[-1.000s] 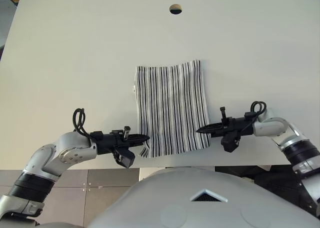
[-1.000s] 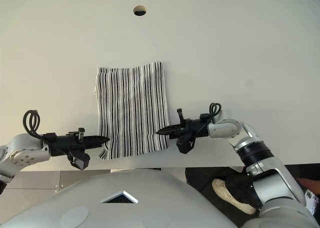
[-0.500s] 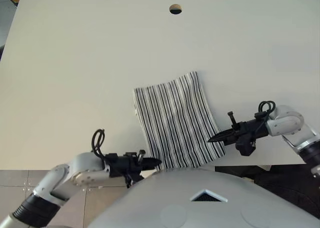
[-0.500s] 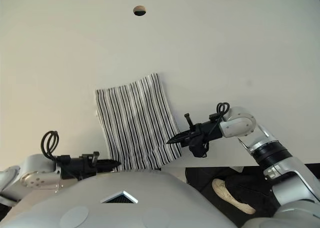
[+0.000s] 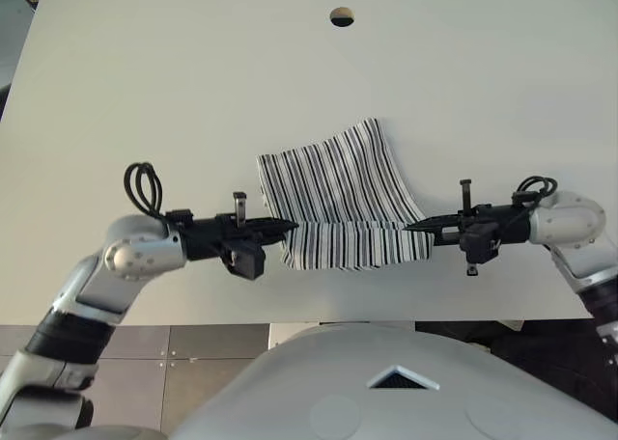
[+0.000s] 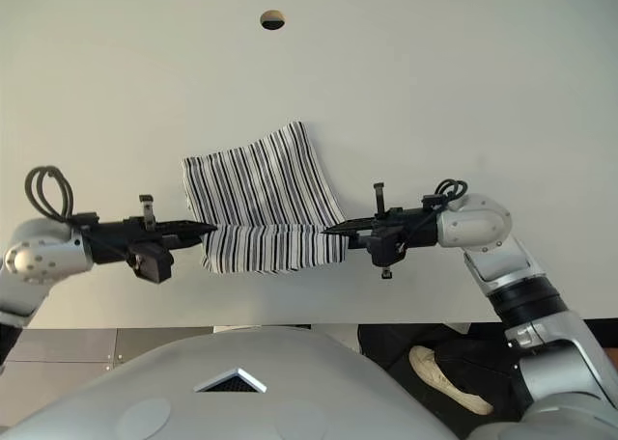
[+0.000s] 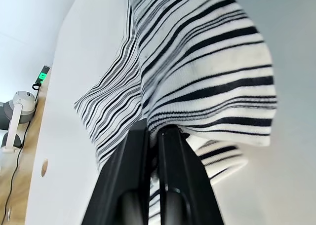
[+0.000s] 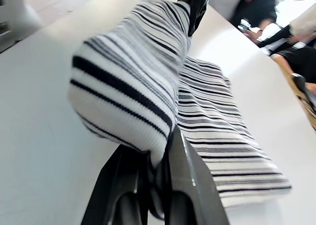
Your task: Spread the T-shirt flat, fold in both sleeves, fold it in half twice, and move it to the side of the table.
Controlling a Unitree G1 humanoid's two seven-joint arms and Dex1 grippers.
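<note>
The black-and-white striped T-shirt [image 5: 333,184], folded into a narrow panel, lies in the near middle of the white table [image 5: 174,93]. Its near end is lifted off the table and hangs as a curled band [image 5: 357,245] between both grippers. My left gripper [image 5: 290,227] is shut on the T-shirt's near left corner [image 7: 207,111]. My right gripper [image 5: 410,229] is shut on the near right corner [image 8: 133,94]. The far end of the shirt still rests flat on the table, skewed to the right.
A round cable hole [image 5: 341,16] sits at the far middle of the table. Bare tabletop spreads to the left, right and behind the shirt. The table's front edge [image 5: 290,322] runs just below the grippers.
Both grippers have lifted the shirt's near edge from low at the table's front and carried it up and away, so the near part now hangs folded over. The left arm swung upward.
</note>
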